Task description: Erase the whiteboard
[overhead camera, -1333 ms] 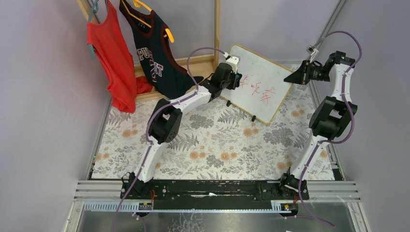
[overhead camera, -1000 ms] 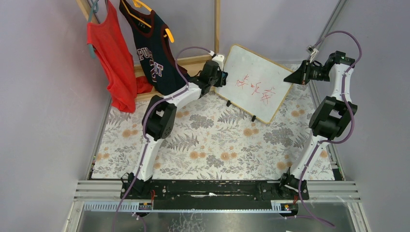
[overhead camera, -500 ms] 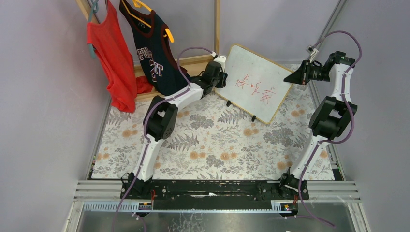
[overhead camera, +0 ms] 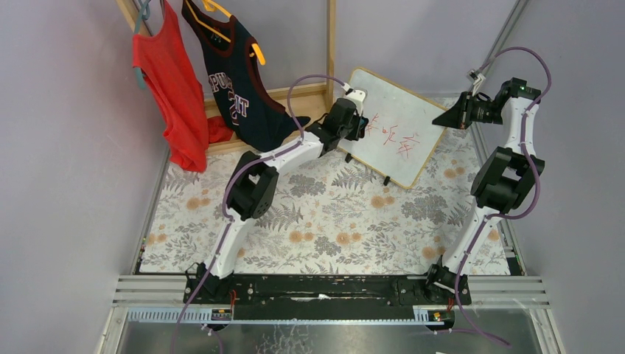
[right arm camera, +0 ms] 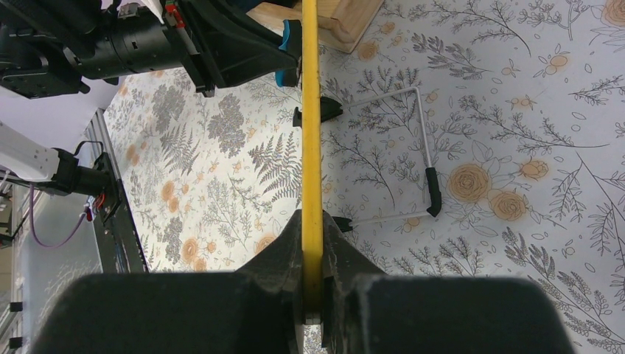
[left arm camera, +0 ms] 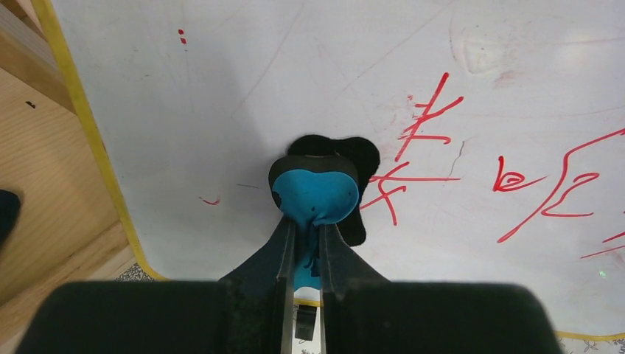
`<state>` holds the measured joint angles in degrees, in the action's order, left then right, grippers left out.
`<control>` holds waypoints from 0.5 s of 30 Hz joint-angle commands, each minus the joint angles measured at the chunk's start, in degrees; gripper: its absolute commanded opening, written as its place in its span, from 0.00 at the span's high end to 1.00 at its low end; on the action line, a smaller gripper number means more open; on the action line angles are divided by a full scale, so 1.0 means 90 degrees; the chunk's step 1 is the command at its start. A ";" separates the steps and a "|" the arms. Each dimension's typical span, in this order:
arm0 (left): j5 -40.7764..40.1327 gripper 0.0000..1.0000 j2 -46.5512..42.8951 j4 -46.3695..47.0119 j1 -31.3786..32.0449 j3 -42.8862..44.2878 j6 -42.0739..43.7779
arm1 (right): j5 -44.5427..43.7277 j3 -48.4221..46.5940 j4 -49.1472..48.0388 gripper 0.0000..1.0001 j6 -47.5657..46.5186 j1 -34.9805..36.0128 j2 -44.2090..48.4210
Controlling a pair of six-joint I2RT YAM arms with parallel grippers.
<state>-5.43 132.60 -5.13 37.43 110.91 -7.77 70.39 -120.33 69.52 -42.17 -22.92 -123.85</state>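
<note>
The floral-covered bench (overhead camera: pixel 324 214) carries the whiteboard (overhead camera: pixel 407 109) at its far side, right of centre — propped at a tilt on a wire stand (right arm camera: pixel 421 133). The right pincer (right arm camera: pixel 312 228) is clamped on the frame at the board's right edge. The left pincer (left arm camera: pixel 306 240) is closed on a blue eraser (left arm camera: pixel 317 193), whose black pad presses against the left part of the board, right at the leftmost of the red strokes (left arm camera: pixel 431 129) — more red marks run off to the right.
</note>
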 commanded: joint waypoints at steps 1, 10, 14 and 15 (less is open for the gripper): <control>-0.0036 1.00 0.0027 -0.0053 -0.0256 0.0037 0.0153 | -0.0407 0.0052 0.0128 1.00 -0.0539 0.0261 0.0182; -0.0106 1.00 -0.0145 -0.0038 -0.0838 -0.0490 0.0238 | -0.0400 0.0053 0.0135 1.00 -0.0548 0.0261 0.0182; -0.0182 1.00 -0.0175 -0.0036 -0.0943 -0.0571 0.0324 | -0.0399 0.0033 0.0137 1.00 -0.0548 0.0260 0.0159; -0.0165 1.00 -0.0186 -0.0037 -0.0946 -0.0584 0.0331 | -0.0399 0.0038 0.0137 1.00 -0.0558 0.0261 0.0160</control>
<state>-3.84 131.98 -5.19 30.35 107.09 -6.63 70.52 -120.33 69.52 -42.37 -22.83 -123.85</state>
